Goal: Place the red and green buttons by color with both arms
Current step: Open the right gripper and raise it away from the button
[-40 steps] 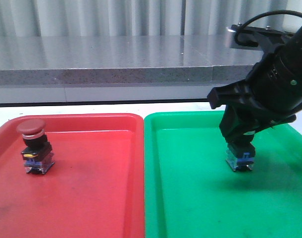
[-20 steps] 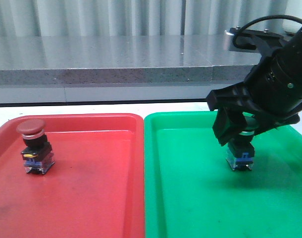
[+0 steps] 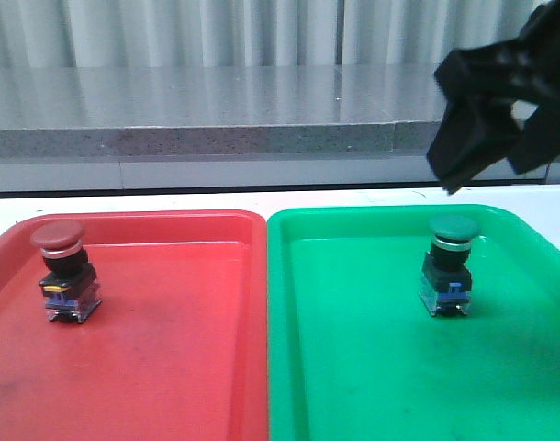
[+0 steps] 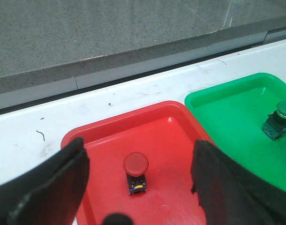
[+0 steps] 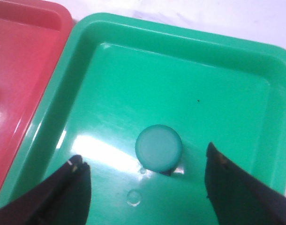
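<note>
while the front view misses the left gripper (image 4: 138, 187), both wrist views show fingers (image 5: 237, 192) spread wide, holding nothing.

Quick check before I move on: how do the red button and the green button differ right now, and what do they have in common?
The red button has a dark red cap and sits in the red tray; the green button has a dark green cap and sits in the green tray. The right gripper hangs open above the green button; nothing shows over the red one in the front view. Both stand upright, ungripped, on black bodies with blue bases.
</note>
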You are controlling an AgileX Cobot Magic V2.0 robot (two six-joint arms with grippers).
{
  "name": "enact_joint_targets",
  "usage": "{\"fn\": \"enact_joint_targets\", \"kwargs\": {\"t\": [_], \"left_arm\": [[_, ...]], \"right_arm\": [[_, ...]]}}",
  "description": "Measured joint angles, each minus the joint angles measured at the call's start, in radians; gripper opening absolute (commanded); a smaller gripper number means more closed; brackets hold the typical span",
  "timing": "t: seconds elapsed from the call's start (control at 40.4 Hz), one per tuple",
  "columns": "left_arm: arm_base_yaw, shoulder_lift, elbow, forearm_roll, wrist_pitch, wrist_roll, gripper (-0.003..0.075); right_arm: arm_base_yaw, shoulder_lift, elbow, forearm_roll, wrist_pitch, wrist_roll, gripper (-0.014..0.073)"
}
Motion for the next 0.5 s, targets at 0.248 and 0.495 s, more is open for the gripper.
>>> {"fn": "enact_joint_targets", "kwargs": {"t": [0.248,0.495], "left_arm": [[0.000,0.000,0.000,0.000,0.000,0.000,0.0461],[0.000,0.000,0.000,0.000,0.000,0.000,0.0461]], "right_arm": [[0.000,-0.263,0.000,-0.089,0.188,0.000,0.0524],[0.000,-0.485,0.000,-0.135,0.350,0.000,0.0524]]}}
